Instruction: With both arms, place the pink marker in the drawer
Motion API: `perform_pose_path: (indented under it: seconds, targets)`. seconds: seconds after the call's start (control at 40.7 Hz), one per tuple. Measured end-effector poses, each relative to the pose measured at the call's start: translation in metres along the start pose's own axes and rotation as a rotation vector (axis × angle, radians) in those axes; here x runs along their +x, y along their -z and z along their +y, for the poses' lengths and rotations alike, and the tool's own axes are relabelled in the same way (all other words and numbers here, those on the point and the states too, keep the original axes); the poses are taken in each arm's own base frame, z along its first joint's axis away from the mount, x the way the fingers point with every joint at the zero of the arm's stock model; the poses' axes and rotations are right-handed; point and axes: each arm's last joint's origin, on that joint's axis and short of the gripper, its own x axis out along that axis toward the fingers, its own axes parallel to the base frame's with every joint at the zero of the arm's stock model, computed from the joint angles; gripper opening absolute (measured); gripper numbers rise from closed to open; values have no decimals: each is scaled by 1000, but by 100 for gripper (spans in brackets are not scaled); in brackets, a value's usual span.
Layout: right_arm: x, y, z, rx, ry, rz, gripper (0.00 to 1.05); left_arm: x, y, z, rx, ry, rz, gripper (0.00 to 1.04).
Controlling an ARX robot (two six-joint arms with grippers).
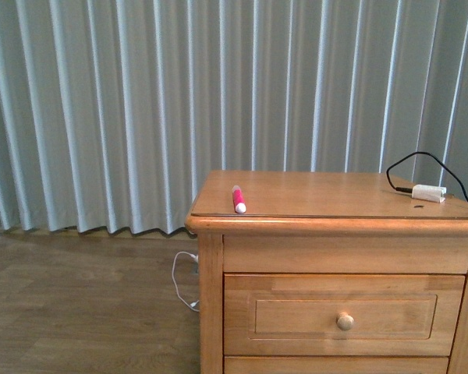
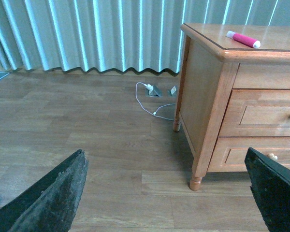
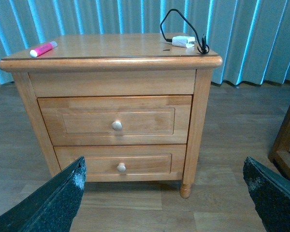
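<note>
The pink marker lies on the wooden nightstand's top near its front left corner, white end toward the front; it also shows in the wrist views. The drawer with its round knob is closed below the plain top panel. My left gripper is open, low over the floor to the nightstand's left, with nothing between its fingers. My right gripper is open in front of the nightstand, facing the drawers. Neither arm shows in the front view.
A white plug on a black cable lies at the top's right rear. A shallower drawer sits below. A white cable trails on the wooden floor by the curtain. Another wooden furniture leg stands right of the nightstand.
</note>
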Motion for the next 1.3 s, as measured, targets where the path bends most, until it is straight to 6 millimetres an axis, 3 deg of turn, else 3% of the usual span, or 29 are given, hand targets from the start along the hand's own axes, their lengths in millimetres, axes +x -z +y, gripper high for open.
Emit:
perform_pose_path:
  seconds: [0.737,0.787,0.836,1.032,1.155,1.303]
  targets:
    - [0,0,0,0,0,0,96,0,0,0,0,0,0,98]
    - [0,1,0,10,-6,49,96,0,0,0,0,0,0,98]
    - [3,1,1,37,-17,217,96,0,0,0,0,0,0,98]
    - [36,-4,8,40,-55,300,96,0,0,0,0,1,0,98]
    - [79,-4,19,25,-56,299,96,0,0,0,0,1,0,98]
    - [143,13,37,10,-48,334,96,0,0,0,0,1,0,98]
